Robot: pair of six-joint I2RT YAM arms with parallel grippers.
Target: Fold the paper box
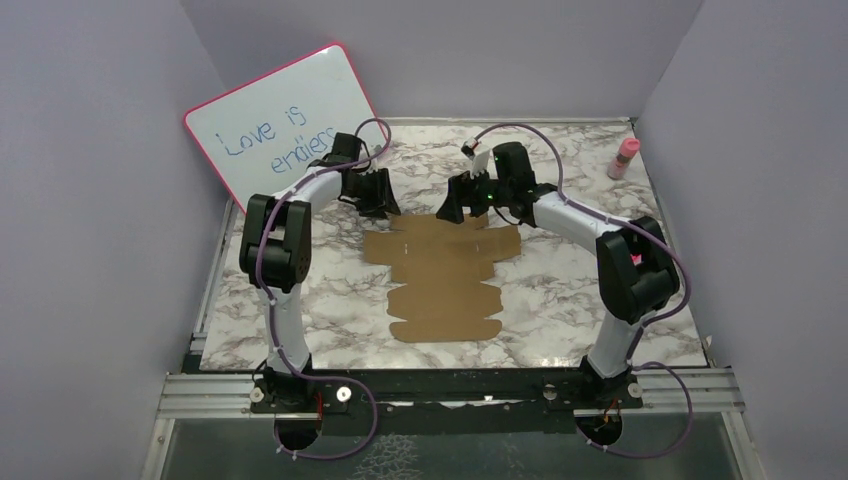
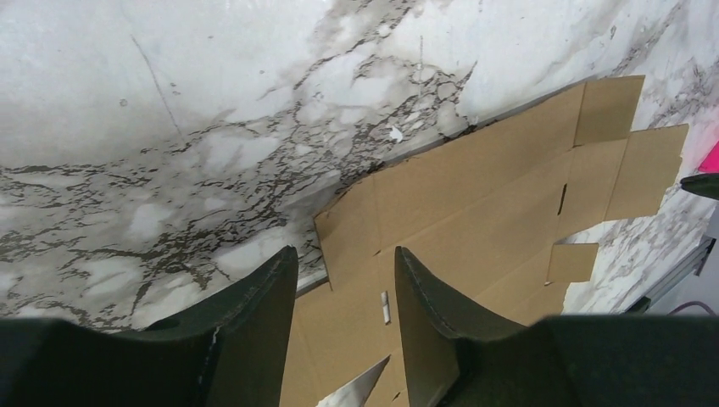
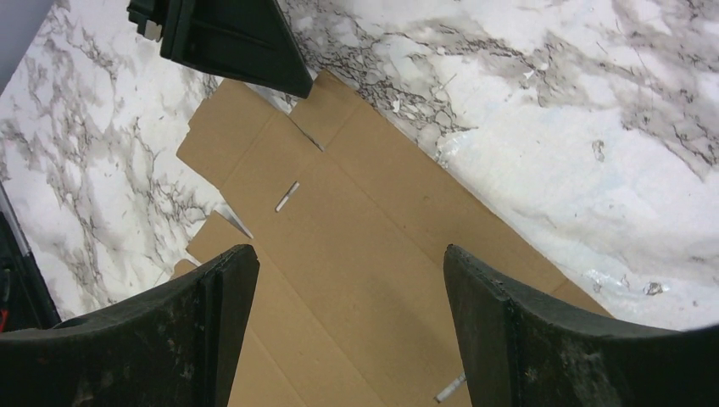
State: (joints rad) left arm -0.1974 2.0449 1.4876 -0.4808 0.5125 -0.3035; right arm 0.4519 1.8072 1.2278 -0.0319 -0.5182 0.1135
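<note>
While a pink-edged whiteboard (image 1: 270, 120) reading "Love is", its second line partly hidden behind the left arm (image 1: 300, 200), leans at the far left of the marble table (image 1: 560, 290), the box (image 1: 445, 275) lies flat and unfolded at centre. Over the sheet's far-left corner the left gripper (image 1: 378, 195) hovers, jaws partly apart and holding nothing; whether its tips touch the card cannot be told. Over the far edge the right gripper (image 1: 455, 203) hangs with jaws spread wide, empty. At the far right a pink bottle (image 1: 625, 158) stands alone.
</note>
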